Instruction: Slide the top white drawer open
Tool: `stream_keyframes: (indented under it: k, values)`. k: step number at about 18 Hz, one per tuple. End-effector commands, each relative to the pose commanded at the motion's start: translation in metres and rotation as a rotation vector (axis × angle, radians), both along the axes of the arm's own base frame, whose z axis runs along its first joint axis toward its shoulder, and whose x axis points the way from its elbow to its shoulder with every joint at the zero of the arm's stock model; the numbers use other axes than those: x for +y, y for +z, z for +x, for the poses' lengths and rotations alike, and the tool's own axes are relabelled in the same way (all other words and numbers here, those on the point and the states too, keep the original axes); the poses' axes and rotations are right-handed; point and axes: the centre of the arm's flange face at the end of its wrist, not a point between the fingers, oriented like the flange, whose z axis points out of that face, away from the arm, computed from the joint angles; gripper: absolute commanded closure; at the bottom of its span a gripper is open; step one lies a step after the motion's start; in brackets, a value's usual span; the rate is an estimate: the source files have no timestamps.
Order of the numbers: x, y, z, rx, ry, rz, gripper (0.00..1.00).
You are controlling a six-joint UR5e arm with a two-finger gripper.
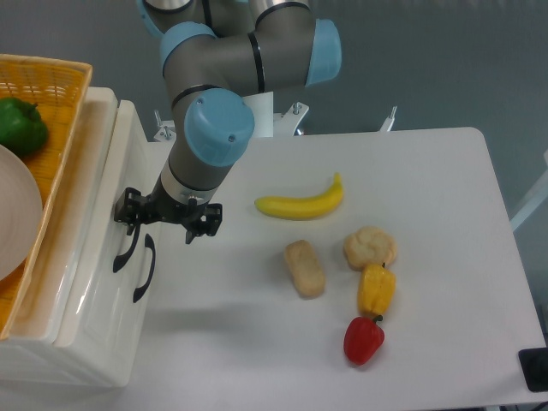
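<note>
The cabinet (94,282) stands at the left edge of the desk (428,223), seen from above, so its front face runs down the picture as a narrow cream strip. The top white drawer (86,257) is the upper band of that front, nearer the cabinet's top, and its black arched handle (125,250) sticks out toward the desk. A second black handle (144,270), just beside it and slightly farther out, appears to belong to the lower drawer.

The hand (165,221) hangs directly over the upper end of the top drawer's handle. Its fingers are spread apart, one tip (126,216) close against the cabinet front and the other (197,229) out over the desk; nothing is held. Whether the near finger already touches the handle cannot be told from this view.

The handle's long axis runs along the cabinet front, down the picture, while the line between the fingertips runs across it, away from the cabinet. So the handle lies at the hand's cabinet-side finger, not midway between the tips. As I judge it, the pull must go straight away from the cabinet front, toward the banana (300,202), and the risk is catching the lower handle instead, since the two sit so close.
</note>
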Motion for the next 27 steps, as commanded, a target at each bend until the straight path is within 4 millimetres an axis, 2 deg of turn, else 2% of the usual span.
stream_keyframes:
  k: [27]
  values:
    - [0.0023,-0.0079,-0.0010,0.016,-0.009,-0.016,0.00]
